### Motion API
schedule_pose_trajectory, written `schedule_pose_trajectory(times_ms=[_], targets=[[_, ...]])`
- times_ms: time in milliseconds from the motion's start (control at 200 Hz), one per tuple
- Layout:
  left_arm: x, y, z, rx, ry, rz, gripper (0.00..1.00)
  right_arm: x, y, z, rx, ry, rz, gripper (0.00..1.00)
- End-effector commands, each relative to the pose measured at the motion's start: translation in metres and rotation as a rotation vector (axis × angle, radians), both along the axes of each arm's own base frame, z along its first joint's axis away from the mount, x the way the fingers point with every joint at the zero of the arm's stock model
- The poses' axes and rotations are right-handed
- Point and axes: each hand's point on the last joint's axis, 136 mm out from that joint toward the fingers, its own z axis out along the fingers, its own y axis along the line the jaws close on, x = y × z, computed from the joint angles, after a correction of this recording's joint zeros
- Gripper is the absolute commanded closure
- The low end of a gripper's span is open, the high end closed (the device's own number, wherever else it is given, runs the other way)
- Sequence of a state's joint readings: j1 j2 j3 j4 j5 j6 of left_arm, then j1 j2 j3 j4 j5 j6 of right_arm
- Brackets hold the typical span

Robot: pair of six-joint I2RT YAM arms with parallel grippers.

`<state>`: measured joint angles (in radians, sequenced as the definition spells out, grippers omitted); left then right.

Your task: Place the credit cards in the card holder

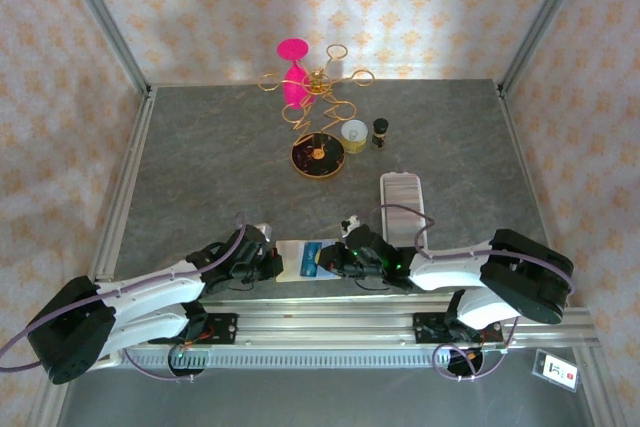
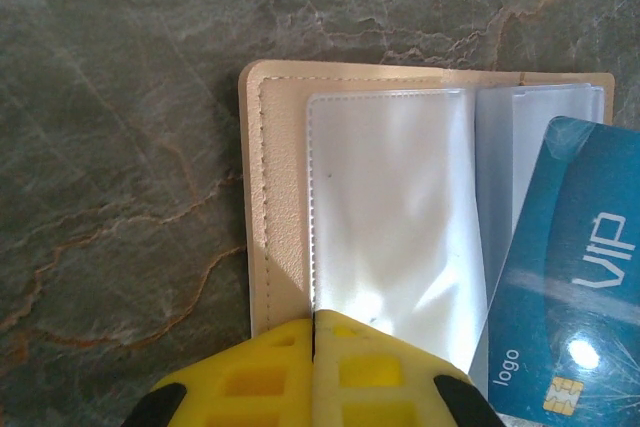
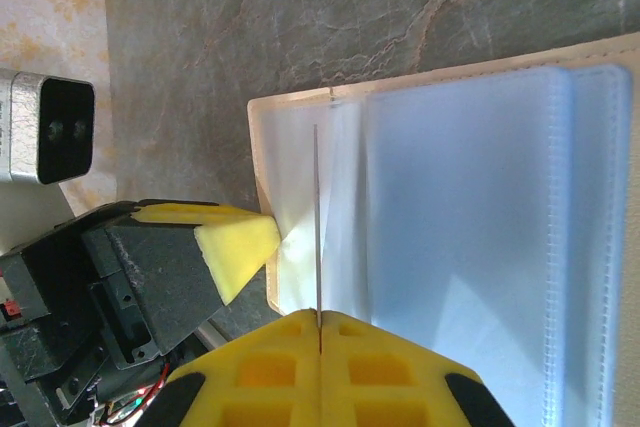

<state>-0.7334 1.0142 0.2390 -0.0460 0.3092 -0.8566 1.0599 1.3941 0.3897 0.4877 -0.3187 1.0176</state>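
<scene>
The cream card holder (image 1: 293,259) lies open near the table's front edge, its clear sleeves (image 2: 390,207) facing up. My left gripper (image 2: 313,330) is shut on the holder's left edge, where the first sleeve meets the leather. A blue credit card (image 2: 575,277) printed "VIP" lies tilted over the holder's right half. In the right wrist view that credit card (image 3: 317,217) shows edge-on as a thin line, pinched in my shut right gripper (image 3: 319,322) and standing at the sleeves' opening. The left gripper's yellow fingertip (image 3: 240,245) touches the card holder (image 3: 470,277) there.
A long white ridged tray (image 1: 403,202) lies just behind the right arm. Farther back stand a gold wire stand (image 1: 318,87) on a dark round base (image 1: 318,157), a pink cup (image 1: 293,69), a small white pot (image 1: 354,133) and a dark bottle (image 1: 380,133).
</scene>
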Motion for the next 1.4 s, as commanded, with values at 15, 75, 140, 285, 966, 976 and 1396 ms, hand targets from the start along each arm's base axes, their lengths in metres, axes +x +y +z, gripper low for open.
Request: schedule_pose_trajectory(times_ms=[15,75,140,285,966,976,1396], targets=[[-0.009,0.007,-0.011,0.036,0.033,0.000,0.95,0.001,0.004,0.005,0.035,-0.013,-0.008,1.00],[-0.009,0.007,-0.011,0.035,0.032,-0.003,0.95,0.000,0.005,0.002,0.028,-0.006,-0.002,1.00],[-0.009,0.006,-0.011,0.039,0.031,-0.005,0.95,0.000,0.006,0.000,0.027,0.003,0.001,1.00],[-0.009,0.006,-0.012,0.044,0.036,-0.008,0.95,-0.001,0.011,-0.002,0.043,0.017,0.008,1.00],[-0.008,0.008,-0.012,0.051,0.029,-0.004,0.95,-0.002,0.021,-0.013,0.028,0.056,0.072,0.96],[-0.008,0.008,-0.012,0.052,0.028,-0.003,0.95,-0.002,0.021,-0.013,0.028,0.058,0.073,0.95],[-0.010,0.010,-0.014,0.050,0.031,0.000,0.95,0.005,0.021,-0.022,-0.057,0.045,0.079,0.91]])
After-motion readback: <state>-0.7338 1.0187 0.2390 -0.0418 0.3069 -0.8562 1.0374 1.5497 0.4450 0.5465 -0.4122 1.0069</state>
